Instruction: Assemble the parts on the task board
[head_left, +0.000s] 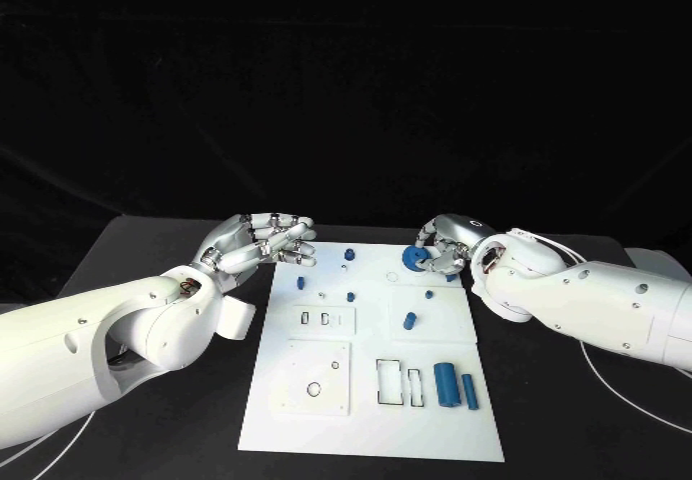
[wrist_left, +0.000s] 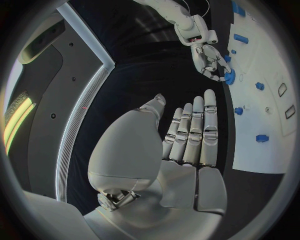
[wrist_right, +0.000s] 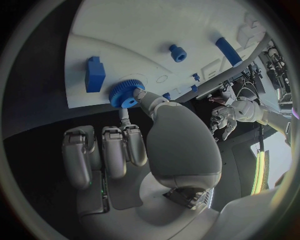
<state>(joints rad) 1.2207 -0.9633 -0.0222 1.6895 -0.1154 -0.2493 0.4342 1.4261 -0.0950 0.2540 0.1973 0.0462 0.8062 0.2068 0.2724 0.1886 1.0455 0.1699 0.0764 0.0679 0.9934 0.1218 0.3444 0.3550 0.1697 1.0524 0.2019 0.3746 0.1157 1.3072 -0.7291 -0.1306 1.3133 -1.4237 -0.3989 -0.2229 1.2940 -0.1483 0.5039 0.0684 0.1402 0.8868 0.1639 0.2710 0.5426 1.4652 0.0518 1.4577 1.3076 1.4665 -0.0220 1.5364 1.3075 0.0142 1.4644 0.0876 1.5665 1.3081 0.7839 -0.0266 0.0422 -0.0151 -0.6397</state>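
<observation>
Right hand (head_left: 450, 248) pinches blue gear (head_left: 418, 258) at task board (head_left: 378, 420) far edge; left hand (head_left: 264, 240) empty, fingers loosely spread beside board.

In the head view my right hand (head_left: 450, 248) covers only the right side of the gear (head_left: 415, 259) at the board's (head_left: 375, 420) upper right; whether it sits seated there I cannot tell. My right wrist view shows the rod (wrist_right: 228, 51) clear of my own palm. The small parts (head_left: 349, 256) near the board's top edge include a blue block.
</observation>
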